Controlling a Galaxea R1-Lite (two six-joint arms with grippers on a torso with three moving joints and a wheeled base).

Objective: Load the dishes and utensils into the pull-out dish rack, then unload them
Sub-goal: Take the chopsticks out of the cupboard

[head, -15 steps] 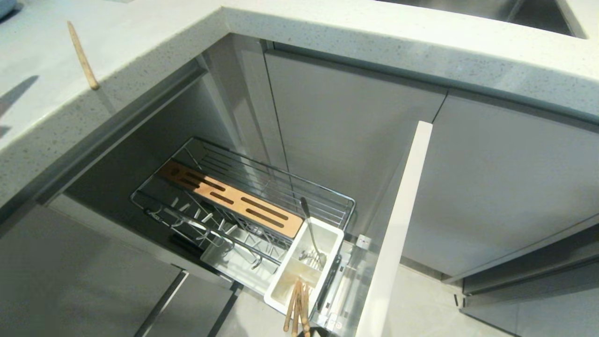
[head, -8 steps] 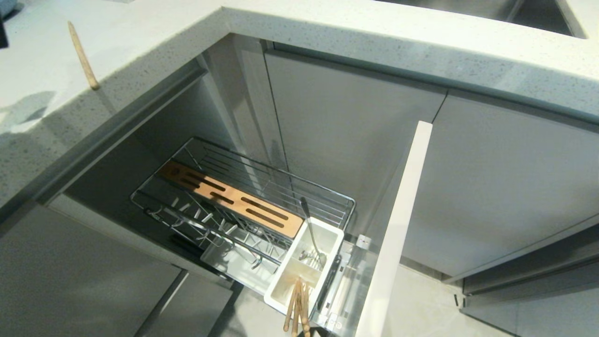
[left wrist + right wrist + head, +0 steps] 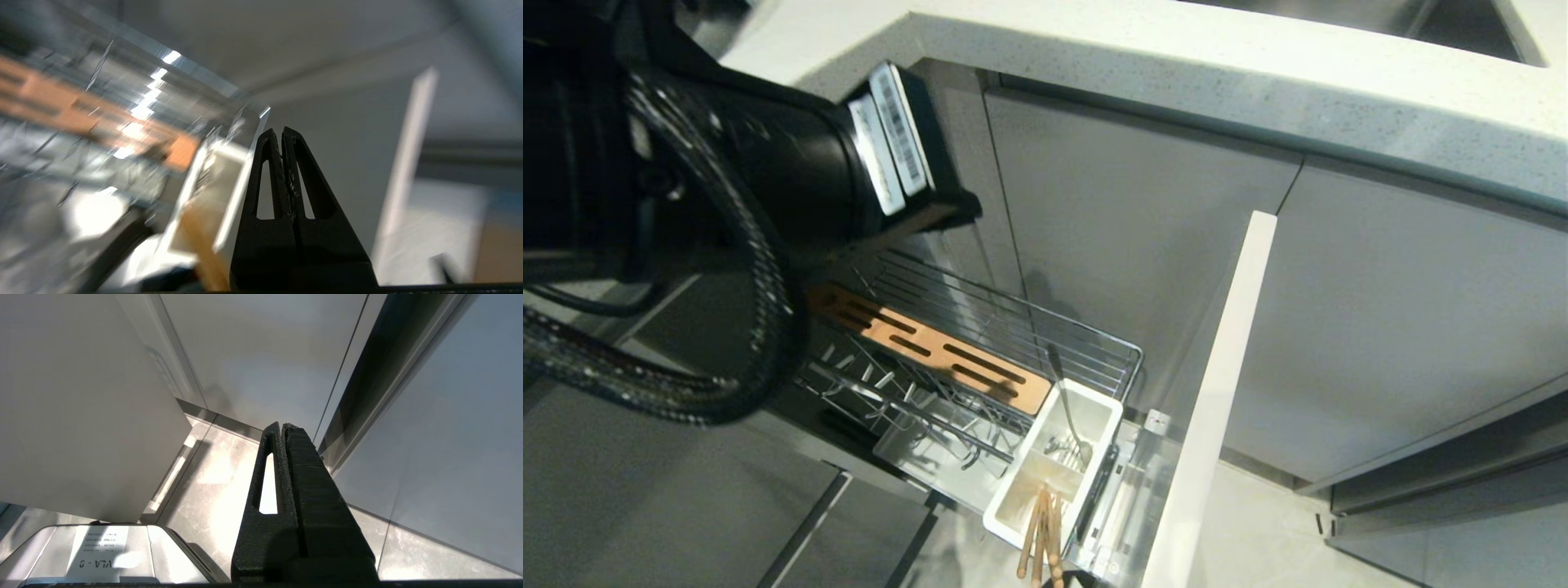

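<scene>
The pull-out dish rack [image 3: 1013, 327] stands drawn out under the counter, with its wooden strip [image 3: 931, 347], white tub [image 3: 1054, 465] and pale front [image 3: 1217, 392]. A metal spoon [image 3: 1066, 408] leans in the tub's far section. The chopsticks [image 3: 1039, 531] stand in its near section. No dishes are in view. My left arm [image 3: 727, 163] fills the upper left of the head view, above the rack. In its wrist view my left gripper [image 3: 281, 131] is shut and empty, beside the blurred tub [image 3: 212, 179]. My right gripper [image 3: 282, 426] hangs shut and empty near the floor.
A speckled countertop [image 3: 1176, 73] wraps round the corner above the rack, with a sink [image 3: 1421, 20] at the far right. Grey cabinet doors [image 3: 1380, 310] close the back and right. My base [image 3: 102, 551] sits below the right gripper on the tiled floor [image 3: 212, 477].
My left arm has swung in from the left over the counter corner and now hangs above the rack, hiding the counter's left part. The rack, spoon and chopsticks have not moved.
</scene>
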